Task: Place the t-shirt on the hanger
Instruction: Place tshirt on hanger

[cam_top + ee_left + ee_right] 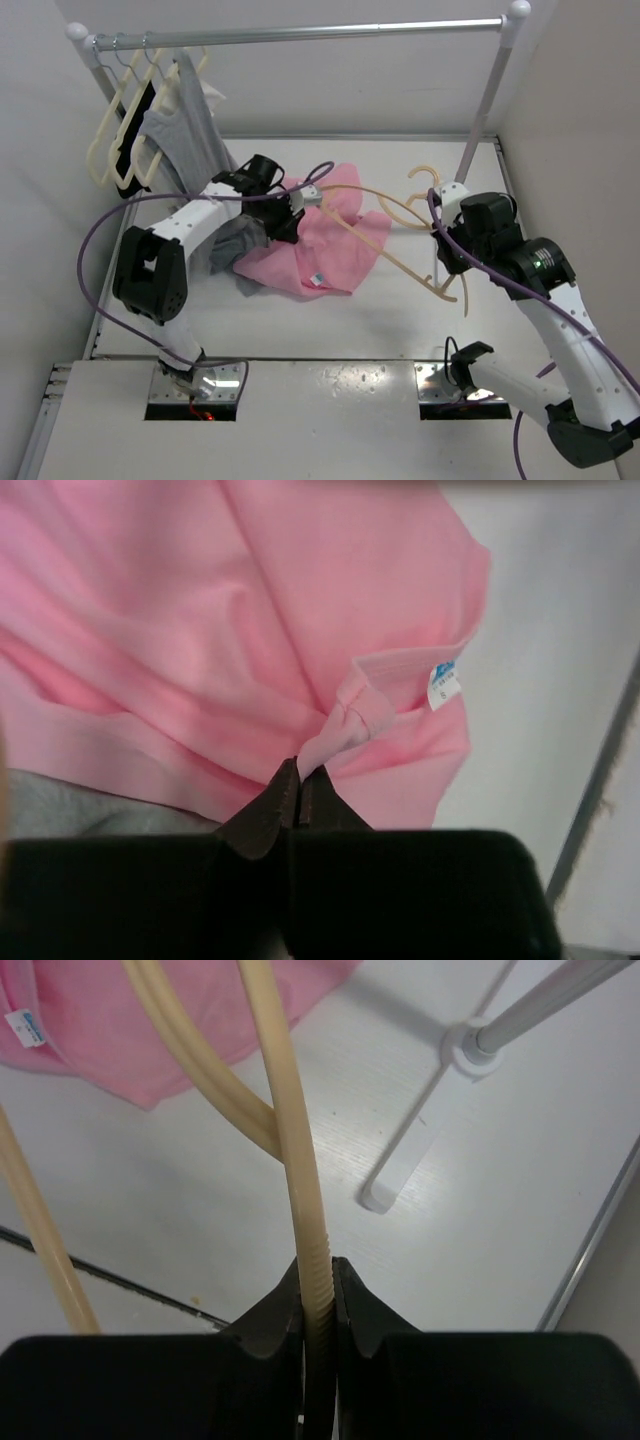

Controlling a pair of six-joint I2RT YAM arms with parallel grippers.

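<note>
Right wrist view: right gripper (318,1268) has its fingers closed tight on a thin ribbed bar of the hanger (285,1110). The bar runs straight up the frame from the pinch. A second, thicker bar joins it from the upper left. Beyond lies the white table (200,1220), then a corner of the t-shirt (150,1030) with its blue label (25,1028), and off to the right the foot of the clothes rack (400,1175).

Left wrist view: left gripper (300,777) is fully closed, pinching a bunched fold of the pink fabric at the neck edge. The label sits just past the pinch, to the right. A gray garment (70,805) shows below the pink hem at the left.

Top external view: t-shirt lies crumpled mid-table, its left edge over the gray cloth. The hanger is held above the table at the right, one arm reaching over the pink fabric. At the far left, cream hangers (112,150) and more gray fabric hang from the rack's rail (300,35).
</note>
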